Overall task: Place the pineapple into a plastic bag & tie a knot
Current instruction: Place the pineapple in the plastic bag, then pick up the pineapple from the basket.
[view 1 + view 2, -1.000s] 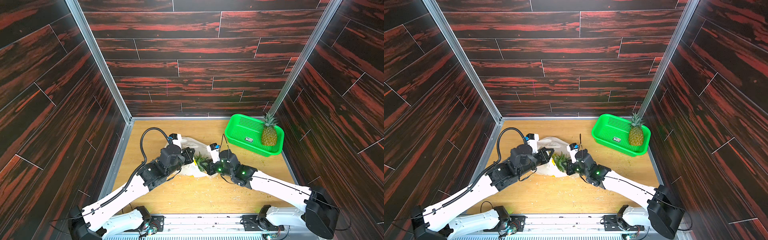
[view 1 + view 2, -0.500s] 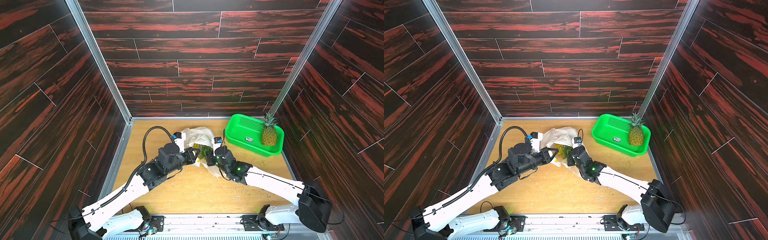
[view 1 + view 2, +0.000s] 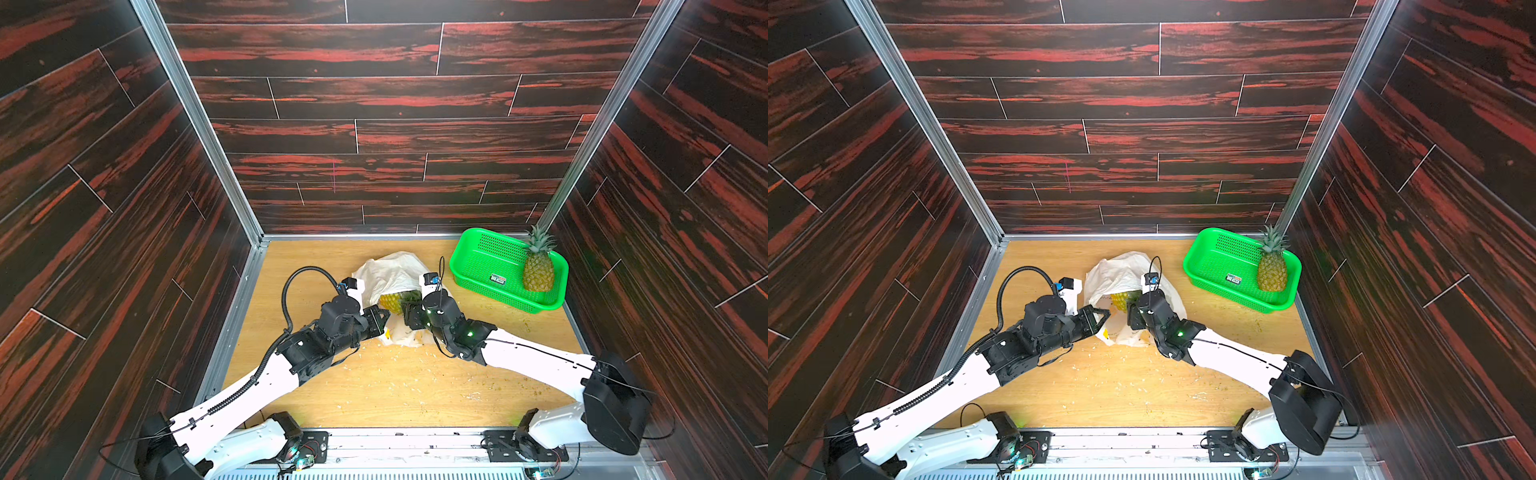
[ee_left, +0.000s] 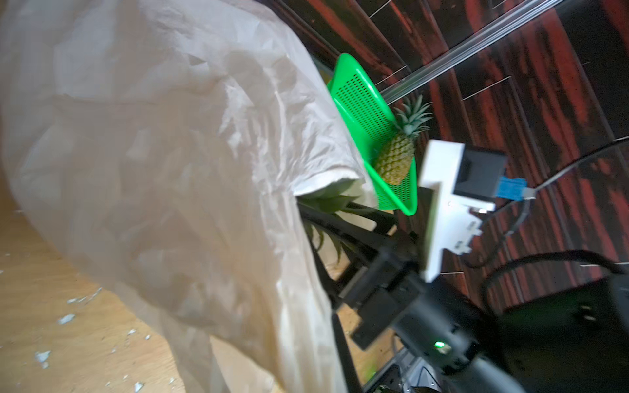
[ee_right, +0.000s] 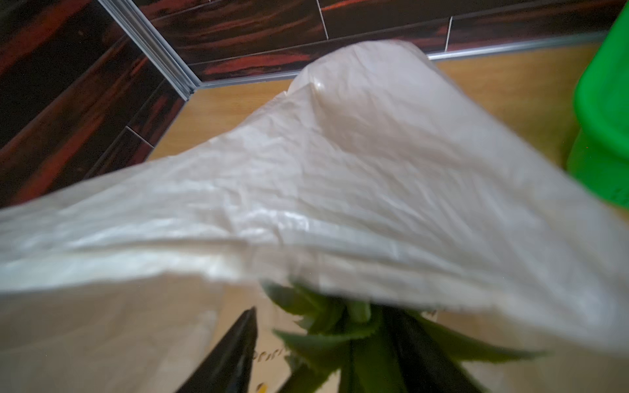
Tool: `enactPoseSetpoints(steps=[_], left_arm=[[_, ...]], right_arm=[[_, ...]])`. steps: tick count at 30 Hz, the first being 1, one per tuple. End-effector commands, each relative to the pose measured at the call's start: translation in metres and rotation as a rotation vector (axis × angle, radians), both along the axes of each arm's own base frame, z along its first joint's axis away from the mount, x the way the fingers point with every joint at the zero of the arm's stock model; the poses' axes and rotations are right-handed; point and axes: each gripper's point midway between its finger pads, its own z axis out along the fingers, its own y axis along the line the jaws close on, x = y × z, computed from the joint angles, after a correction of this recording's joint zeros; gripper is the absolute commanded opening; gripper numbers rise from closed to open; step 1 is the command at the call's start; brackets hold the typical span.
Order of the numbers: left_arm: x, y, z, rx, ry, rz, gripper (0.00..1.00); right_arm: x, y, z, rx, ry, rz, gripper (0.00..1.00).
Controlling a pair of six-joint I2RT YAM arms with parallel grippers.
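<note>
Scaly yellow pineapple [image 3: 390, 302] w/ a spiky green crown is lying on its side in the mouth of the thin, crinkly white plastic bag [image 3: 388, 270], mid-table btwn the two arms. Body's mostly tucked in and the crown's poking out toward the arms. Imo the bag is being tented up so the fruit can go deeper w/o snagging on the rim.

Left gripper [image 3: 381, 320] is sitting pinched shut right at the bag's near edge. It's prob clamping the rim to hold the mouth up, can't see the actual pinch tho. Right gripper [image 3: 407, 312] is standing w/ jaws spread wide, black fingers [image 5: 238, 343] either side of the crown leaves, not squeezing anything afaict. Nothing's getting tied yet.

Further out, a second pineapple [image 3: 538, 270] is lying in the green perforated plastic basket [image 3: 478, 257] at the far right corner, well apart from the bag. Little white scraps are lying all over the wooden tabletop [image 3: 395, 386].
</note>
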Motion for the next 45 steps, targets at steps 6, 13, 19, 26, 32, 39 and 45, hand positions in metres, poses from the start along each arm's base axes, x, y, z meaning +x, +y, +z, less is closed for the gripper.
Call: enactPoseSetpoints(steps=[6,13,19,26,32,39,45], left_arm=[[-0.001,0.002,-0.008,0.005,0.008,-0.001,0.00],[-0.002,-0.014,-0.006,0.003,0.011,-0.085,0.00],[-0.006,-0.021,-0.009,0.025,0.013,-0.144,0.00],[-0.009,-0.022,-0.011,0.081,0.012,-0.187,0.00],[-0.015,-0.026,-0.013,0.119,0.017,-0.248,0.00],[-0.023,-0.028,-0.017,0.179,0.027,-0.327,0.00],[-0.030,-0.034,-0.022,0.157,0.021,-0.383,0.00]], right_arm=[[-0.055,-0.024,0.052,-0.007,0.044,0.174,0.86],[-0.063,-0.080,0.099,-0.136,0.095,0.085,0.86],[-0.020,-0.191,0.105,-0.169,0.172,-0.271,0.87],[0.029,-0.304,0.074,-0.263,0.203,-0.555,0.89],[0.097,-0.355,0.074,-0.430,0.111,-0.626,0.92],[0.174,-0.378,0.097,-0.520,0.075,-0.591,0.92],[0.213,-0.393,0.104,-0.489,0.044,-0.569,0.92]])
